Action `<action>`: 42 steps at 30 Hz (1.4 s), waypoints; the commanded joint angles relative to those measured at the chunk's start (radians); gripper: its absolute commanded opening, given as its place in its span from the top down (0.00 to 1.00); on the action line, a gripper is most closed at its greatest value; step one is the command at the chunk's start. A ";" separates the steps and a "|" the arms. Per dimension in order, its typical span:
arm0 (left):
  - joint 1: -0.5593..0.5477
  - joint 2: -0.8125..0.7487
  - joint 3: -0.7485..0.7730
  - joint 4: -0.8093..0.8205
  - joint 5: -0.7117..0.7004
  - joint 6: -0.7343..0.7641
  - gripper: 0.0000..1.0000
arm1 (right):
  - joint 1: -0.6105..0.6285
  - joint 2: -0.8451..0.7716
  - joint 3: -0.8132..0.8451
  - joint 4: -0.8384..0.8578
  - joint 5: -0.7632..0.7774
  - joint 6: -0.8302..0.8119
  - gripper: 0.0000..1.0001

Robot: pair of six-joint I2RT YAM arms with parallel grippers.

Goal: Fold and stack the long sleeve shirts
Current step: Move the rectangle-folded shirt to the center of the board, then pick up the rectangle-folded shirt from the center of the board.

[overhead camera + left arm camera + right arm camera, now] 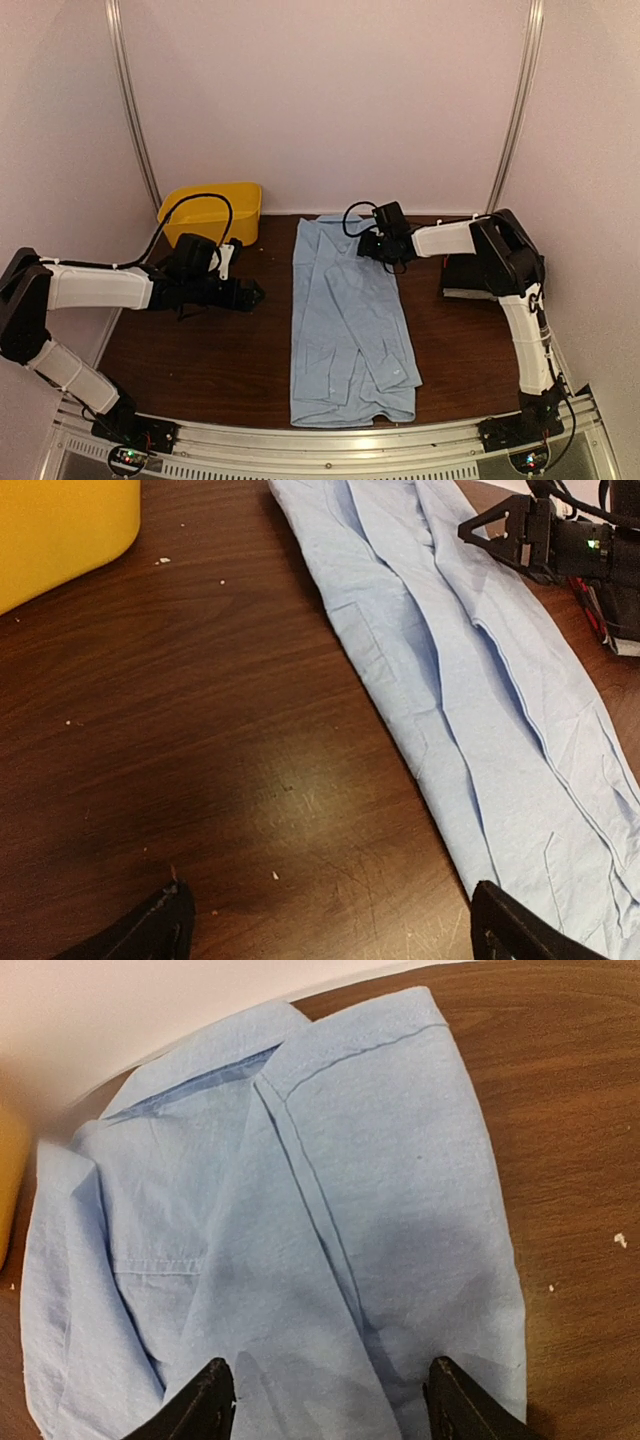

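Observation:
One light blue long sleeve shirt [345, 320] lies flat in the middle of the table, folded lengthwise into a long strip with its collar [190, 1085] at the far end. My right gripper [388, 260] hovers open just over the shirt's upper right part. In the right wrist view its fingers [205, 1405] straddle a folded sleeve [300, 1290] without pinching it. My left gripper [255, 294] is open over bare wood to the left of the shirt. In the left wrist view its black fingertips [165, 925] stand wide apart, with the shirt's edge [440, 770] beside the right one.
A yellow plastic bin [212, 212] stands at the back left. A dark folded item [462, 277] lies at the right, behind the right arm's elbow. White walls close in the brown table [200, 350] on three sides.

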 commanded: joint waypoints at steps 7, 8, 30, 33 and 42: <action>-0.044 -0.077 -0.070 0.097 0.043 0.013 0.02 | -0.054 -0.050 0.052 -0.056 0.033 -0.133 0.28; -0.051 -0.088 -0.083 0.114 0.049 0.016 0.02 | -0.055 -0.078 0.033 -0.062 0.028 -0.161 0.27; -0.525 -0.185 -0.274 0.252 0.038 0.235 0.02 | 0.258 -1.122 -0.923 -0.286 -0.041 -0.169 0.16; -0.609 -0.148 -0.259 0.207 -0.005 0.246 0.02 | 0.288 -1.202 -0.975 -0.311 -0.037 -0.126 0.16; -0.691 0.019 -0.162 0.132 -0.046 0.299 0.03 | 0.340 -1.222 -1.034 -0.298 -0.040 -0.082 0.16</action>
